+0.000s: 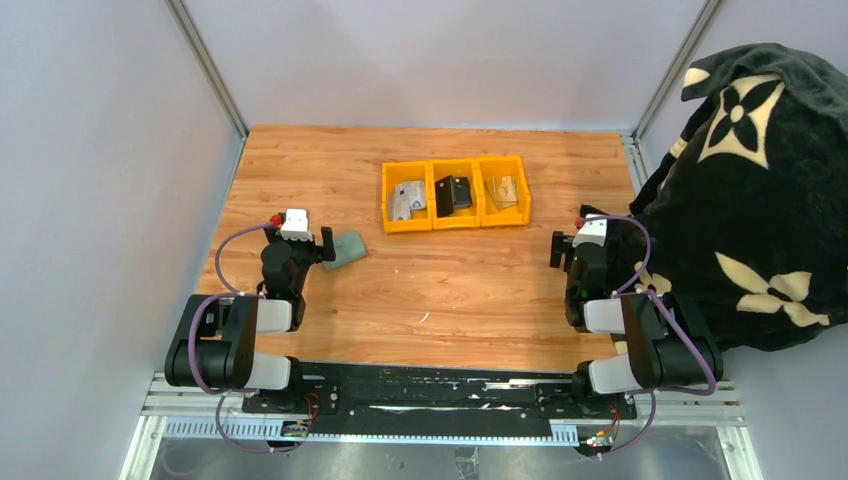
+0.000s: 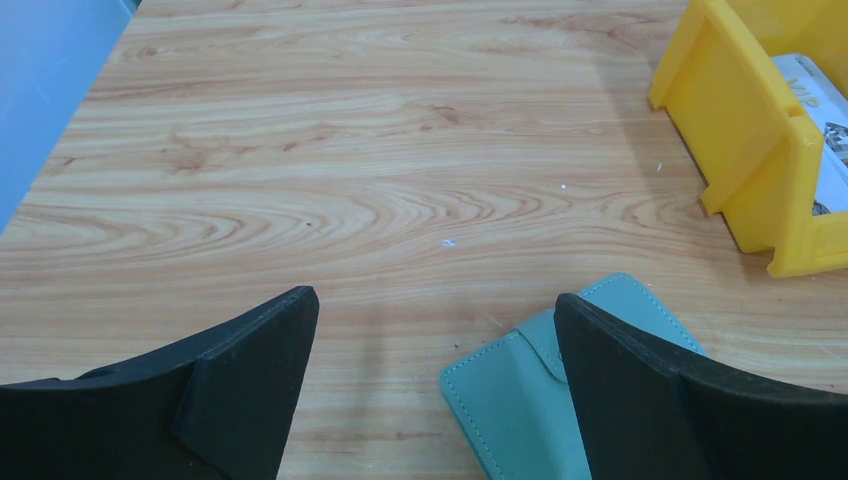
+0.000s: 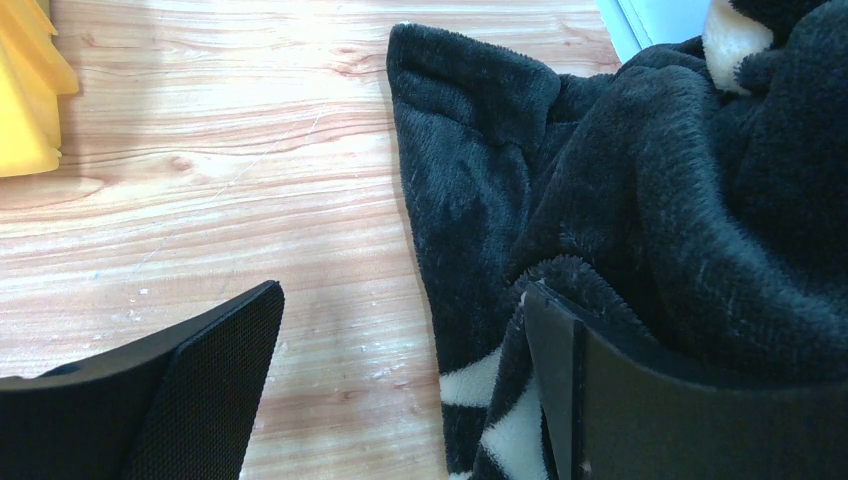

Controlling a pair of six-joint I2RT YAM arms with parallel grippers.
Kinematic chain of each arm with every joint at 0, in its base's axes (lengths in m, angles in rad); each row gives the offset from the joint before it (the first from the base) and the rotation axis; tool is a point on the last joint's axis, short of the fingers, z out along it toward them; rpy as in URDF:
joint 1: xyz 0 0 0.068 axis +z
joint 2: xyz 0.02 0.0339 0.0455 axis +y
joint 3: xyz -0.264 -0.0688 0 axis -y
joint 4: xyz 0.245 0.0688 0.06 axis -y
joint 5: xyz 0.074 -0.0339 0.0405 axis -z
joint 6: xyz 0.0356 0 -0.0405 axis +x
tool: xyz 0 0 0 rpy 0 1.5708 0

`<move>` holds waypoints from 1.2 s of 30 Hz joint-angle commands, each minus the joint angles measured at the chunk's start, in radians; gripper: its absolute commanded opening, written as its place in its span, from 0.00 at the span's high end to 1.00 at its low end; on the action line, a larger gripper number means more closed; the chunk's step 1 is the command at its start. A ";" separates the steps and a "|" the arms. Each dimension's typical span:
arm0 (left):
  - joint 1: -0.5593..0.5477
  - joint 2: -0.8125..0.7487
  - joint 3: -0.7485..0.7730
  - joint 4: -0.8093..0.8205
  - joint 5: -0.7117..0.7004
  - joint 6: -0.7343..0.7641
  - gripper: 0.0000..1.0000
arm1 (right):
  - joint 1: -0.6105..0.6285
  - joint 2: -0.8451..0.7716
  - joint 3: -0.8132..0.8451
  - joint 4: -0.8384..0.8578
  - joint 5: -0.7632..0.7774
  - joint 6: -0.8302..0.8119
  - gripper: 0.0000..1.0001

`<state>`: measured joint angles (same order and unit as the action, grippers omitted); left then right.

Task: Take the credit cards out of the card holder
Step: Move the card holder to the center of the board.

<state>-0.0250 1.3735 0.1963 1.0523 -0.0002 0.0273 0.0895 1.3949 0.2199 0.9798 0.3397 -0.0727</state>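
The pale sage-green card holder (image 1: 347, 248) lies flat and closed on the table, just right of my left gripper (image 1: 300, 238). In the left wrist view the card holder (image 2: 520, 395) sits partly under the right finger (image 2: 660, 400); the left gripper (image 2: 437, 330) is open and empty. Credit cards lie in the yellow bin: silver-grey ones (image 1: 408, 198) in the left compartment, two black ones (image 1: 453, 192) in the middle, a tan one (image 1: 503, 190) in the right. My right gripper (image 1: 570, 243) is open and empty at the table's right side, also seen in the right wrist view (image 3: 400, 320).
The yellow three-compartment bin (image 1: 455, 221) stands at the back centre; its corner shows in the left wrist view (image 2: 745, 150). A black blanket with cream flower patterns (image 1: 745, 190) is heaped at the right edge and touches the right gripper's finger (image 3: 640, 400).
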 commanded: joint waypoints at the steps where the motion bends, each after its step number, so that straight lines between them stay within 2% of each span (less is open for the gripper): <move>1: 0.002 0.000 0.002 0.021 0.002 0.011 0.00 | -0.013 0.000 0.009 0.023 -0.001 0.005 0.06; 13: 0.002 0.000 0.003 0.020 0.002 0.012 0.00 | -0.006 -0.023 0.005 0.054 0.025 -0.016 0.06; 14: 0.002 0.001 0.004 0.019 0.003 0.013 0.00 | 0.013 -0.052 0.017 0.021 0.056 -0.019 0.06; 15: 0.002 -0.001 0.003 0.020 0.003 0.013 0.00 | 0.026 -0.090 0.051 -0.119 0.109 -0.009 0.06; 16: 0.002 -0.004 0.000 0.029 0.002 0.014 0.00 | 0.029 -0.129 0.095 -0.217 0.116 0.018 0.06; 17: 0.004 -0.021 0.005 0.006 0.002 0.012 0.00 | 0.029 -0.158 0.151 -0.388 0.117 0.036 0.06; 19: 0.012 -0.079 0.053 -0.135 0.003 0.005 0.00 | 0.029 -0.192 0.244 -0.566 0.092 0.059 0.06; 23: 0.014 -0.155 0.254 -0.551 0.055 0.027 0.00 | 0.028 -0.247 0.347 -0.689 -0.039 0.161 0.06; 26: 0.014 -0.161 0.383 -0.779 0.138 0.063 0.00 | 0.011 -0.262 0.390 -0.740 -0.045 0.418 0.06; 27: 0.014 -0.157 0.414 -0.828 0.161 0.072 0.00 | -0.013 -0.265 0.421 -0.793 -0.103 0.463 0.04; 29: 0.014 -0.131 0.480 -0.918 0.198 0.076 0.00 | -0.037 -0.243 0.487 -0.849 -0.252 0.460 0.04; 31: 0.014 -0.096 0.555 -1.031 0.252 0.098 0.00 | -0.022 -0.206 0.583 -0.952 -0.313 0.446 0.04; 33: 0.014 -0.023 0.658 -1.192 0.292 0.120 0.00 | 0.025 -0.182 0.662 -1.063 -0.295 0.431 0.04; 36: 0.014 0.089 0.779 -1.362 0.350 0.212 0.00 | 0.139 -0.173 0.720 -1.110 -0.225 0.381 0.04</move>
<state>-0.0151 1.3472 0.8562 0.0460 0.2356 0.1268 0.1085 1.2125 0.8555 0.0559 0.1154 0.3187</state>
